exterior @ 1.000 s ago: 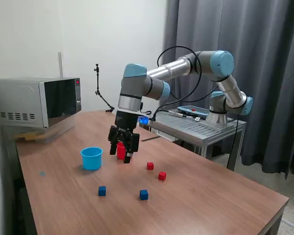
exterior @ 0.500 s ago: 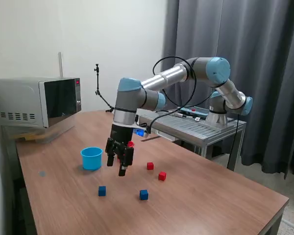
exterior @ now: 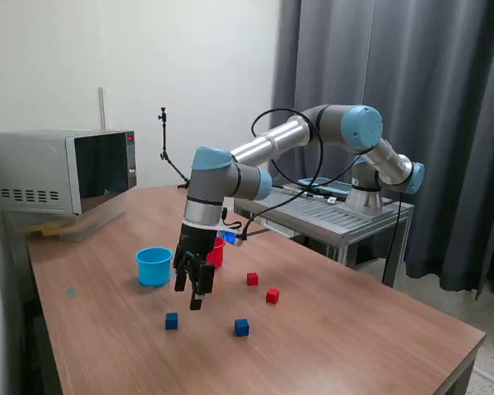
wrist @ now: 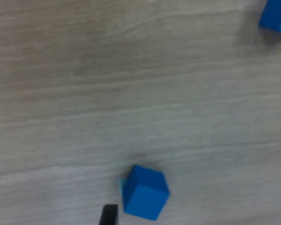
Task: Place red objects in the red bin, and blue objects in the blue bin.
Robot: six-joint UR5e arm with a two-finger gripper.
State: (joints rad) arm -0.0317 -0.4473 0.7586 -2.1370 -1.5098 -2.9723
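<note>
Two blue cubes on the wooden table (exterior: 354,329): one (exterior: 172,321) toward the exterior view's left, just below and beside the gripper (exterior: 196,290) as seen there, the other (exterior: 242,327) farther toward the exterior view's right. Same pair from the wrist camera, much closer: one cube (wrist: 145,192) large, resting flat on the wood grain between two dark fingertips (wrist: 108,215) peeking in at the picture's border, nearer to this one than to the other at the opposite side; the second cube (wrist: 276,16) cut off at a corner, well apart from the first. Not touching either cube; gripper hanging above the table, fingers spread wide and holding nothing. Only in the exterior view: two red cubes (exterior: 253,279) (exterior: 272,295) close together toward the exterior view's right of the gripper, a red cup (exterior: 216,252) partly hidden behind the wrist, and a light blue cup (exterior: 154,266) standing upright toward the exterior view's left, near the gripper yet apart from it. Farther out, a microwave (exterior: 62,171) on the table's far left corner, a metal stand (exterior: 337,216) bearing the arm's base, and a dark curtain (exterior: 420,99) behind.
</note>
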